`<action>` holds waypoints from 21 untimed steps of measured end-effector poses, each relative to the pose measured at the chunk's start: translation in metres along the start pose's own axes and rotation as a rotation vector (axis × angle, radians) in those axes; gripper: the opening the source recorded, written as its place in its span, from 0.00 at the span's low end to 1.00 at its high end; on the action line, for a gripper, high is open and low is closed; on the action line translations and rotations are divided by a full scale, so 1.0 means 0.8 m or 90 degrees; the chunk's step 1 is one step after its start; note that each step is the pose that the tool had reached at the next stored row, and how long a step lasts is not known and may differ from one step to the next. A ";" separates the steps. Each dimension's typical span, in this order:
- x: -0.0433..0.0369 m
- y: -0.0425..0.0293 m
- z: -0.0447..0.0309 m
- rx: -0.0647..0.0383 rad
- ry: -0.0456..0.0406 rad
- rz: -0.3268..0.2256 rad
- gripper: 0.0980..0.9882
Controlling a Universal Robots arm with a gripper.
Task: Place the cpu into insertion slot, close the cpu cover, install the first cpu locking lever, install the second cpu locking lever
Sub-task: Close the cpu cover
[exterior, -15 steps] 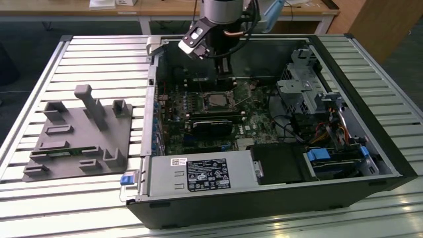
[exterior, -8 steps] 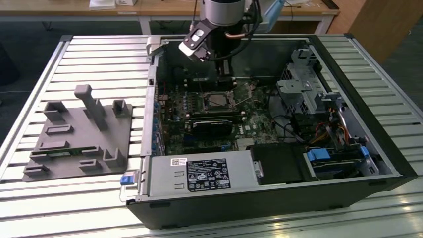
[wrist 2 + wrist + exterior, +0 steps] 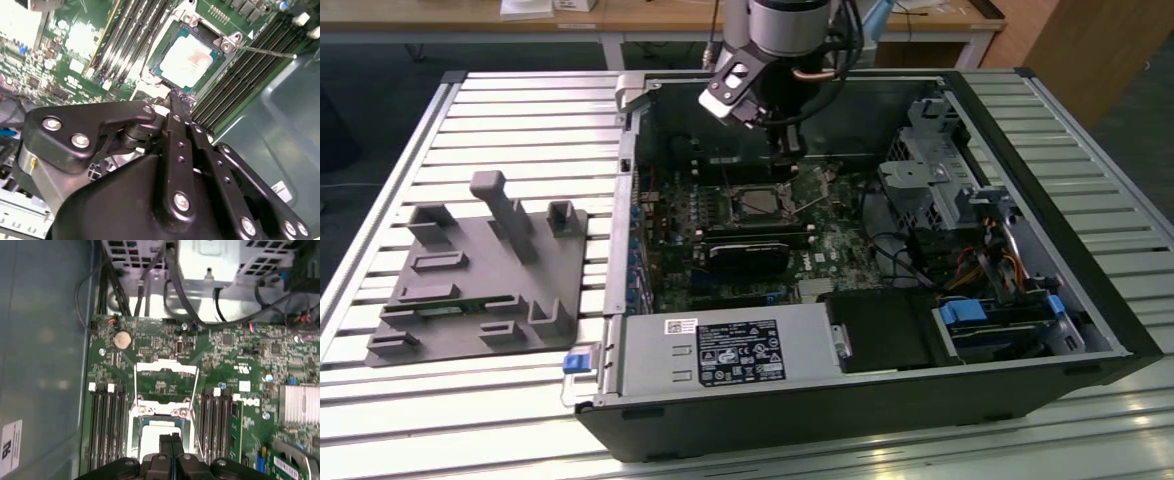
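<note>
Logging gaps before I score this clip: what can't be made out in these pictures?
First wrist view: the fingers hide the cpu's edge nearest them.
Second wrist view: the gripper's own linkage hides whether the fingers touch the motherboard.
Exterior view: the insertion slot is too small to tell whether the cpu lies fully flat in it.

Cameras over the case (image 3: 854, 420)
We watched from high outside; both wrist views looked closely down on the cpu (image 3: 187, 60) (image 3: 152, 429).
</note>
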State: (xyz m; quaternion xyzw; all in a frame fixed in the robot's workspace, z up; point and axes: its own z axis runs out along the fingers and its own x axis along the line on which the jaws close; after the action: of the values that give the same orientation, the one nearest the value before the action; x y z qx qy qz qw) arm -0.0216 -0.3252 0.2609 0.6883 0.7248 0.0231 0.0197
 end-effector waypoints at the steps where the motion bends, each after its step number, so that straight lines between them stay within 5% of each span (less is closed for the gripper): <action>1: 0.000 0.0038 0.0011 0.000 0.0001 -0.002 0.02; 4: -0.001 0.0203 0.0040 0.003 0.0004 -0.002 0.02; 12: 0.000 0.0476 0.0109 0.008 0.0007 -0.002 0.02; 21: 0.004 0.0652 0.0159 0.011 0.0006 -0.002 0.02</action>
State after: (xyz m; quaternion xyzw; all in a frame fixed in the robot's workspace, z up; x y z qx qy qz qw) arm 0.0310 -0.3193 0.2514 0.6875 0.7258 0.0173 0.0136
